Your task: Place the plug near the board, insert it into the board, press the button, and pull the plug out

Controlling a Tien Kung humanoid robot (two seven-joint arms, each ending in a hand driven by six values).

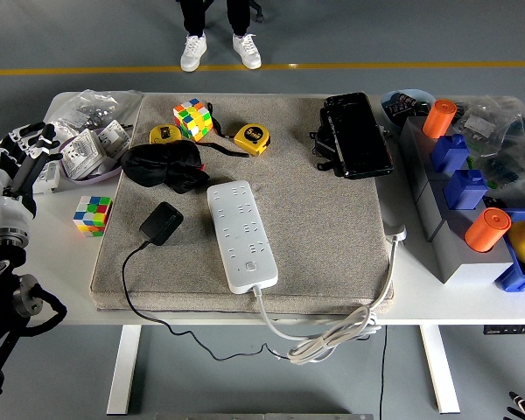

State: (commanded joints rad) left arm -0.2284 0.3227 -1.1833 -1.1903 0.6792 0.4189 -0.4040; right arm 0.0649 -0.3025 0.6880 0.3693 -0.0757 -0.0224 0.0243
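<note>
The left hand point(13, 166) is white with black joints; it hangs at the left edge of the counter point(57, 254), fingers spread, holding nothing; just beside it lies a small bright cube point(93, 214); further in, a fuzzy grey mat point(332, 236) covers the middle; the black square plug point(161, 222) lies flat on the mat, near the long white board point(241, 235) but not touching it; bare mat lies to the board's right.

You see the black square plug point(161, 222) lying just left of the white rectangular power board point(241, 235), your left hand point(16, 166) relaxed at the tabletop's point(61, 280) left edge.
</note>
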